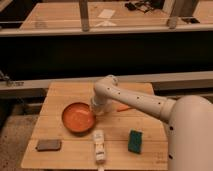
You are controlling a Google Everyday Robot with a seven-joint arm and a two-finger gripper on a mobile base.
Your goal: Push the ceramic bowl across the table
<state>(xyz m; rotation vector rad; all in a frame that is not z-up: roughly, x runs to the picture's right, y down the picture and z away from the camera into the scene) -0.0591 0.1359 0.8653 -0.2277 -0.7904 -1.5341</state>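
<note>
The ceramic bowl [77, 118] is round, shallow and orange-red. It sits upright on the left middle of the light wooden table [65, 92]. My white arm reaches in from the lower right and bends down at its wrist. My gripper [97, 111] is low at the bowl's right rim, touching it or nearly so. The wrist hides the gripper's tips.
A green sponge block [135, 141] lies front right and a white bottle [99, 146] lies front centre. A dark grey block [48, 145] is front left, and a small orange object [123, 107] lies right of the gripper. A long wooden bench [65, 20] with glass panels stands behind.
</note>
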